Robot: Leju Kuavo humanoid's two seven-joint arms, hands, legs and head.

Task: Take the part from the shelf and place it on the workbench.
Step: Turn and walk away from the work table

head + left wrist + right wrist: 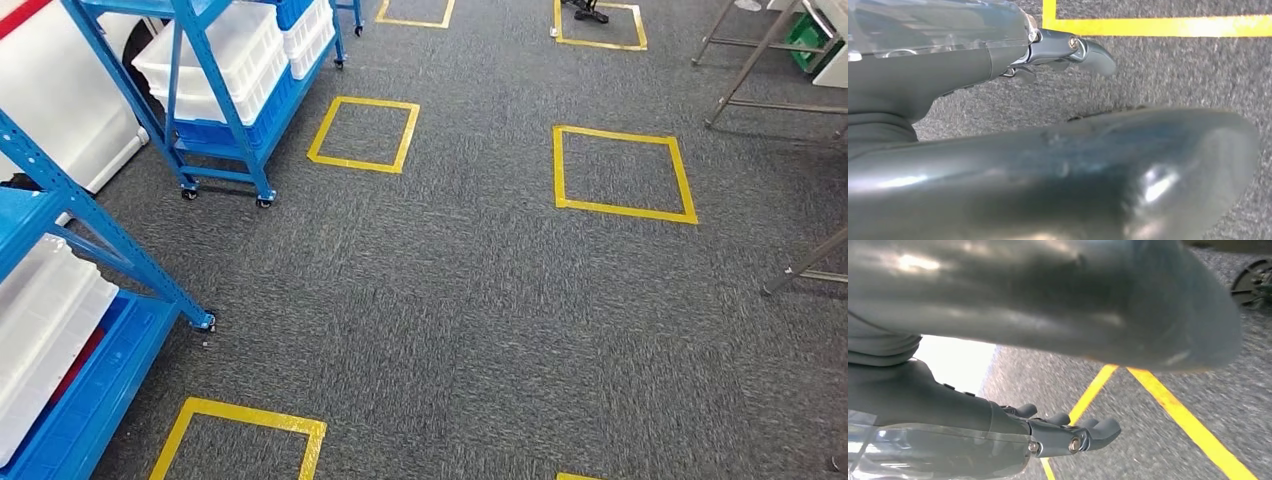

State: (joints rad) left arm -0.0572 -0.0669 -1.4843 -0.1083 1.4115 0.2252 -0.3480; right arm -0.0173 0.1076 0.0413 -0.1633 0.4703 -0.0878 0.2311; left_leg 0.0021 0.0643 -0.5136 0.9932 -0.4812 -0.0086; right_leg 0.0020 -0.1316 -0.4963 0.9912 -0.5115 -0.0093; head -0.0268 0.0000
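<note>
Two blue shelves stand on my left in the head view. The near shelf (95, 250) holds a white bin (40, 320) on its low blue tray. The farther wheeled shelf (225, 95) carries stacked white bins (215, 50). I cannot make out a part in any bin. My left hand (938, 75) hangs over grey carpet, its fingers (1088, 52) stretched out and its thumb (1073, 170) apart, with nothing in it. My right hand (948, 410) also hangs over the carpet, its fingers (1088, 435) extended and empty, with the thumb (1073, 300) spread away from them.
Grey carpet (480, 300) runs ahead, marked with yellow tape squares (365, 133) (620, 172) (240, 440). Metal frame legs (750, 75) stand at the far right, and another leg (805, 262) slants in lower on the right. A white wall panel (60, 90) lies behind the shelves.
</note>
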